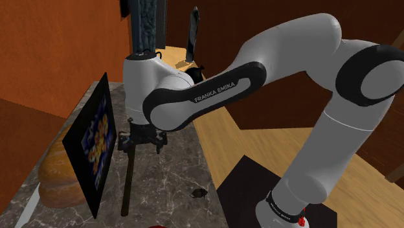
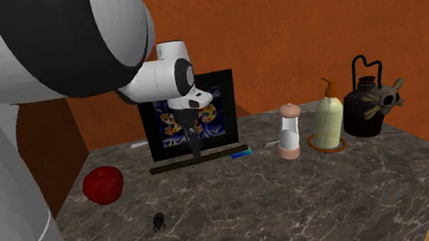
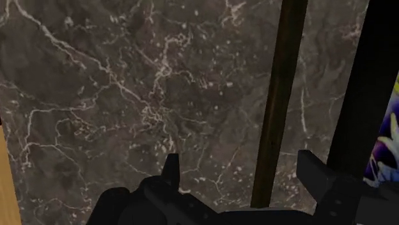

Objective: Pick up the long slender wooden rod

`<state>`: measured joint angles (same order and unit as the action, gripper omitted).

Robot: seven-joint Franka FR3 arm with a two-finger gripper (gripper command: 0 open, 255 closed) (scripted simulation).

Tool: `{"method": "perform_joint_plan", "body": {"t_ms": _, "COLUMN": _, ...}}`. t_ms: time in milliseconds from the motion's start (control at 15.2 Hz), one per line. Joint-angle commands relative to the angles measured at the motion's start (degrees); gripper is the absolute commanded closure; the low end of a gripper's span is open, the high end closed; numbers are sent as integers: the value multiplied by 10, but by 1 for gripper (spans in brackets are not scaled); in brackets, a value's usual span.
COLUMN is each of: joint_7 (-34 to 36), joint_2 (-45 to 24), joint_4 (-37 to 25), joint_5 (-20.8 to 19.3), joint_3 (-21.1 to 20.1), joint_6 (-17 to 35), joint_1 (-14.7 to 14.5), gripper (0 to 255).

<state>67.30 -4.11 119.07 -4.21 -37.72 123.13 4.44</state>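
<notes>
On the dark marble counter (image 3: 96, 96), the gripper (image 3: 242, 172) is seen with its fingers spread wide and nothing clasped. The dark wooden rod (image 3: 281, 96) is laid flat between them, untouched, nearer the finger beside the framed picture (image 3: 383, 153).

The arm (image 1: 304, 52) folds over, wrist (image 1: 145, 81) directly above the gripper (image 1: 143, 140), pointing straight down. Its fingers (image 3: 314, 176) stand apart, clasping nothing.

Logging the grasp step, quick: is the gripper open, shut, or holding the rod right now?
Gripper: open, its fingers apart on either side of the dark rod, not clasping it.
</notes>
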Motion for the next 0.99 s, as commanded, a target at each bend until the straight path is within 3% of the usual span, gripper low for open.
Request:
{"method": "perform_joint_plan", "body": {"t_ms": 0, "joint_7": 56, "joint_2": -52, "joint_4": -34, "joint_5": -37, "joint_3": 0, "joint_6": 2, "joint_1": -12, "gripper": 0}}
{"method": "perform_joint_plan", "body": {"t_ms": 198, "joint_7": 125, "joint_2": -130, "joint_4": -93, "joint_5": -86, "joint_3": 13, "joint_6": -1, "joint_1": -43, "gripper": 0}}
{"method": "perform_joint_plan", "body": {"t_ms": 792, "joint_7": 142, "joint_2": -162, "joint_4": -73, "joint_5": -113, "joint_3": 27, "joint_6": 46, "joint_1": -54, "gripper": 0}}
{"method": "perform_joint_plan", "body": {"t_ms": 858, "joint_7": 142, "joint_2": -162, "joint_4": -74, "joint_5": -112, "joint_3": 27, "joint_6": 45, "joint_1": -54, "gripper": 255}}
{"method": "perform_joint_plan", "body": {"t_ms": 924, "joint_7": 142, "joint_2": -163, "joint_4": -74, "joint_5": -113, "joint_3": 27, "joint_6": 45, "joint_1": -54, "gripper": 255}}
